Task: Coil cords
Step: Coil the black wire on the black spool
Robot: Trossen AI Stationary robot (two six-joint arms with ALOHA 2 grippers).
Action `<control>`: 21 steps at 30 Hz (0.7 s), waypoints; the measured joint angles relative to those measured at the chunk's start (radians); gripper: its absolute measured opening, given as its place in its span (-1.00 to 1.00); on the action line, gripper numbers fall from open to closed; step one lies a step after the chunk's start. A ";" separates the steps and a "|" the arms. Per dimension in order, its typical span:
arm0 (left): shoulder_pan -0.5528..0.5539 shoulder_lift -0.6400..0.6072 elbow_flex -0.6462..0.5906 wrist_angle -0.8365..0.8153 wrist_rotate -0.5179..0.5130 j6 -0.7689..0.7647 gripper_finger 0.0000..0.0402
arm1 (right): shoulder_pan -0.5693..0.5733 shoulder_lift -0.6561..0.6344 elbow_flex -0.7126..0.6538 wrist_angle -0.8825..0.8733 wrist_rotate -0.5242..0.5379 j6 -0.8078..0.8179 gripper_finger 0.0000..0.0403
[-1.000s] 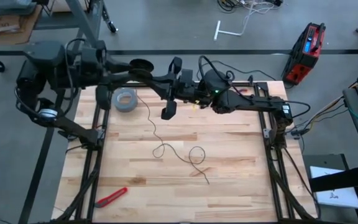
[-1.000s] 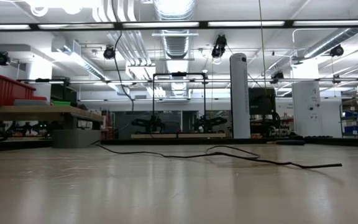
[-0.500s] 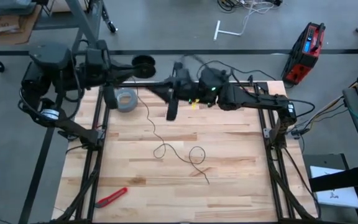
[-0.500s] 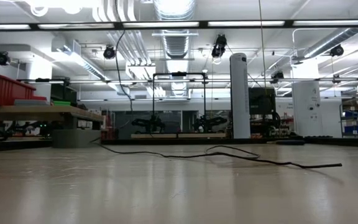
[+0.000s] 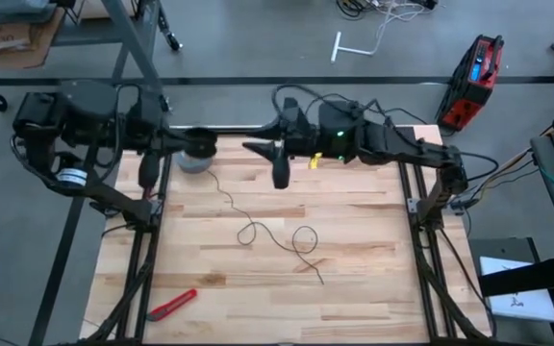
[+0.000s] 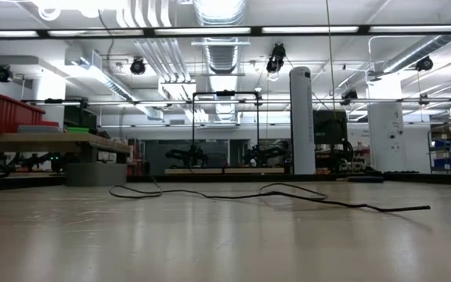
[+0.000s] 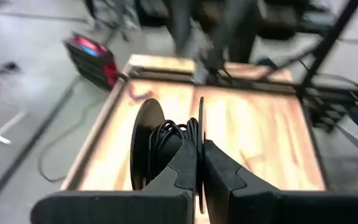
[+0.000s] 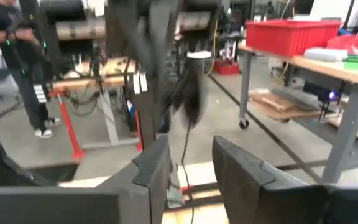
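A small black reel [image 5: 200,142] hangs above the grey tape roll [image 5: 193,163] at the table's far left, with my left gripper [image 5: 176,144] shut on it. Some cord is wound on the reel [image 7: 166,140]. The thin black cord [image 5: 248,229] runs from the reel down onto the table. There it lies in loose loops [image 6: 288,193], and its free end [image 5: 321,281] lies toward the near side. My right gripper [image 8: 191,165] stands open above the far middle of the table [image 5: 282,171], to the right of the reel, and touches nothing. My left gripper pinches the rim of one flange [image 7: 199,127] of the reel between its two fingers [image 7: 185,168]. The fingers come level from the table's left. The reel is lifted clear, and the cord trails slack from it to the table.
A red-handled cutter [image 5: 173,304] lies near the front left corner. A red toolbox [image 5: 477,77] stands on the floor beyond the far right corner. A person [image 8: 8,43] stands in the room behind the table.
My left gripper has drawn back toward the table's left and near side with the reel, which is now over the tape roll instead of beyond the far edge. More cord has dropped slack onto the table at the left. My right gripper has shifted slightly toward the right.
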 joint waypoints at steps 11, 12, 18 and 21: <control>-0.001 0.105 0.002 -0.037 0.090 0.030 -1.00 | 0.013 0.015 0.048 -0.104 -0.088 0.070 -0.24; -0.001 0.114 0.003 -0.036 0.088 0.041 -1.00 | 0.014 0.015 0.048 -0.123 -0.088 0.074 -0.23; -0.001 0.160 0.002 0.010 0.069 0.074 -1.00 | 0.024 0.014 0.049 -0.190 -0.086 0.090 -0.16; -0.001 0.162 0.003 0.060 0.064 0.095 -1.00 | 0.027 0.014 0.049 -0.203 -0.087 0.091 -0.15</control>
